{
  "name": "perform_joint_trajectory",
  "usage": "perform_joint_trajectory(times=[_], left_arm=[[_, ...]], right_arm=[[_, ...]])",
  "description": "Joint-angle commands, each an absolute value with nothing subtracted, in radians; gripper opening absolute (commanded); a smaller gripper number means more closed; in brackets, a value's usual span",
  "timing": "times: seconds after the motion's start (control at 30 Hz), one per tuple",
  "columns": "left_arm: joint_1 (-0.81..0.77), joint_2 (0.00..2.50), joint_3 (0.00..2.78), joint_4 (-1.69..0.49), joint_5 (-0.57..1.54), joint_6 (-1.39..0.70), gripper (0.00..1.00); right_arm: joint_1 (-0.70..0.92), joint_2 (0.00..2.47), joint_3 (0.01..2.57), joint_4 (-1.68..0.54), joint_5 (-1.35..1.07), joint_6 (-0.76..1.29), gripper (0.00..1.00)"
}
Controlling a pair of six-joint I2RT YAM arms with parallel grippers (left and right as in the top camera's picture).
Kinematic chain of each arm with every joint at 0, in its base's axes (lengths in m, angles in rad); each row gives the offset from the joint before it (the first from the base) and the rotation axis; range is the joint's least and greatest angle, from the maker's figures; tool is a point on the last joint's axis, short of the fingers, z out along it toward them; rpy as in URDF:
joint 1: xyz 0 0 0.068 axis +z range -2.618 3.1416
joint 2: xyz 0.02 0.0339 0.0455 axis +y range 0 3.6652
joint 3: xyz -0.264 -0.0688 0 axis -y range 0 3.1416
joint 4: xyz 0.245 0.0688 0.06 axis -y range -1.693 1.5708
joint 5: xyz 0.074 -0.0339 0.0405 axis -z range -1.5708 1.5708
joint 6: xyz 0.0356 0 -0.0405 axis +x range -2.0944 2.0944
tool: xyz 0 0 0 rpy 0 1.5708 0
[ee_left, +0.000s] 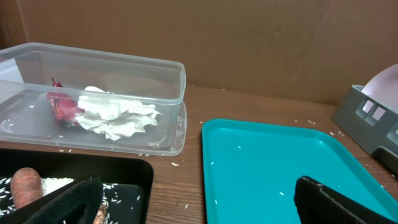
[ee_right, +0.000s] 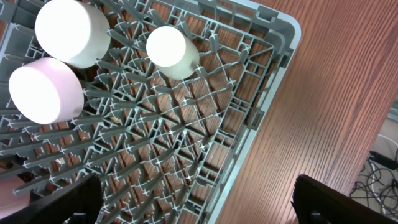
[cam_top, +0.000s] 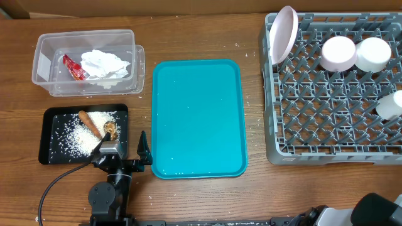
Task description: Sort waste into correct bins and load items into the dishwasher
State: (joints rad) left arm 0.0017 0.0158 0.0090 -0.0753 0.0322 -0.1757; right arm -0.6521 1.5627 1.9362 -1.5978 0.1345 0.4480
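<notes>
1. Nearest to us, the left gripper (ee_left: pixel 199 200) hangs with its jaws spread wide and nothing between them, low over the near right corner of the black tray (cam_top: pixel 49 119).
2. In that tray lie the rice (cam_top: pixel 78 137), the carrot (cam_top: pixel 89 122) and the brown lump (cam_top: pixel 110 130). We judge that a drop or a sideways swing from here could clip the rim and scatter grains over the table (cam_top: pixel 188 37).
3. Just beside it, the teal tray (cam_top: pixel 198 113) is bare but for a few stray grains, and more dot the wood around it. We doubt two fingers can pinch those, and chasing them risks shoving the tray askew.
4. Farther off, the clear tub (cam_top: pixel 41 45) holds the napkins (cam_top: pixel 105 63) and the red wrapper (cam_top: pixel 74 66). It looks light, so a nudge would probably slide it.
5. The right gripper (ee_right: pixel 199 200) also gapes wide and empty, above the near right corner of the dish rack (cam_top: pixel 333 119). If it descends here, a finger could snag on the upright pegs and jolt the rack.
6. Such a jolt would threaten the plate (cam_top: pixel 284 31), which stands on edge at the far left corner and leans sideways. The upturned bowl (cam_top: pixel 339 53) and cup (cam_top: pixel 392 103) sit lower among the pegs and seem safer.
7. We find no brand or writing we can read. A pale patch on the tub's left end may be a label, but it is too small to tell.
</notes>
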Motion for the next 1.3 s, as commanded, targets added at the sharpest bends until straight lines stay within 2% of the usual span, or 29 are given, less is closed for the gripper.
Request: perform_joint_trajectory(times=[0.0, 0.6, 1.0, 1.1, 1.27], left_arm=[[0.007, 0.004, 0.005, -0.078, 0.019, -0.153, 1.0], [0.007, 0.004, 0.005, -0.078, 0.019, -0.153, 1.0], [0.007, 0.004, 0.005, -0.078, 0.019, -0.153, 1.0], [0.007, 0.004, 0.005, -0.078, 0.019, -0.153, 1.0], [0.007, 0.004, 0.005, -0.078, 0.019, -0.153, 1.0]], right_arm=[[-0.652, 1.557, 1.936, -1.596, 0.138, 0.445, 1.0], [-0.652, 1.558, 1.936, -1.596, 0.138, 0.445, 1.0], [-0.642, 1.358, 1.937, -1.596, 0.138, 0.445, 1.0], [-0.59, 1.291, 1.937, -1.596, 0.138, 0.445, 1.0], [-0.389, 1.221, 1.937, -1.573, 0.168, 0.435, 1.0]])
